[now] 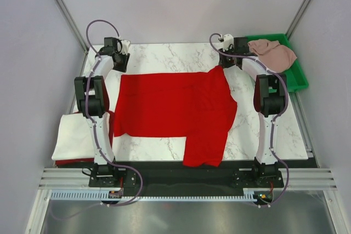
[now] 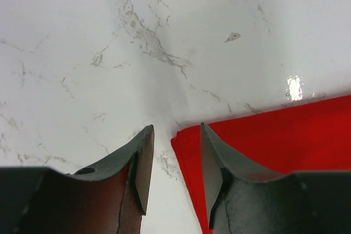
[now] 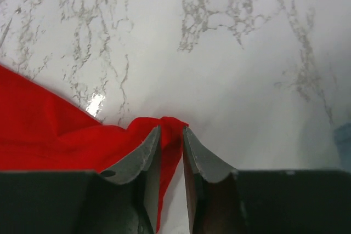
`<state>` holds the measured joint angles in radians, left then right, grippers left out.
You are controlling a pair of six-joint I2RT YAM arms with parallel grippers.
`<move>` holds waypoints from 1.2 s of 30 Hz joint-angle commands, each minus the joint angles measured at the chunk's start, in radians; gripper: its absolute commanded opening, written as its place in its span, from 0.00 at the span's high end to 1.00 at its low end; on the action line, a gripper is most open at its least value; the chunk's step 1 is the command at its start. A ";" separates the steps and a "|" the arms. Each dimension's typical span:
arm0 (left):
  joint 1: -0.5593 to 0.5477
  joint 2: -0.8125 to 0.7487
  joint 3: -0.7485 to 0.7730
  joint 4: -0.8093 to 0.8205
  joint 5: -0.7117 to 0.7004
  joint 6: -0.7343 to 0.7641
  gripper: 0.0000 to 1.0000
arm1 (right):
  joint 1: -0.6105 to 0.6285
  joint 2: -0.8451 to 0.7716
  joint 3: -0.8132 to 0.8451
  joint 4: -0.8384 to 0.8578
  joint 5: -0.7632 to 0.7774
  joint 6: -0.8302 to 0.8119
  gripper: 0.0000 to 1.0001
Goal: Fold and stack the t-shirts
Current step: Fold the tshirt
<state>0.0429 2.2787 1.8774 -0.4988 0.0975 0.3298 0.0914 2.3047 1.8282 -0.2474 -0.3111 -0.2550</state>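
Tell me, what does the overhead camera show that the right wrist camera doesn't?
Only overhead: both arms, the whole red t-shirt spread out, a white t-shirt at the left edge, a pink t-shirt in the green tray. Only the right wrist: red cloth bunched between the parted fingers of the right gripper. Both: the red t-shirt on the marble table.

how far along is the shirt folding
Done: one white t-shirt lies folded on the left. In hand: the red t-shirt, partly folded, left gripper and right gripper at its far corners. Left: finishing it, then the pink t-shirt in the green tray.
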 commanded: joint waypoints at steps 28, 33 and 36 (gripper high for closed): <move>-0.011 -0.387 -0.469 -0.173 0.177 -0.055 0.62 | -0.087 -0.433 -0.518 -0.405 -0.077 -0.207 0.76; -0.020 -0.390 -0.477 -0.172 0.162 -0.054 0.63 | -0.087 -0.363 -0.494 -0.379 -0.060 -0.213 0.77; -0.026 -0.390 -0.480 -0.173 0.150 -0.051 0.63 | -0.088 -0.312 -0.457 -0.369 -0.046 -0.207 0.78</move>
<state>0.0269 1.8881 1.3914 -0.6785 0.2447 0.2829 0.0063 1.9438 1.3190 -0.6426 -0.3725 -0.4442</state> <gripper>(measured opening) 0.372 0.228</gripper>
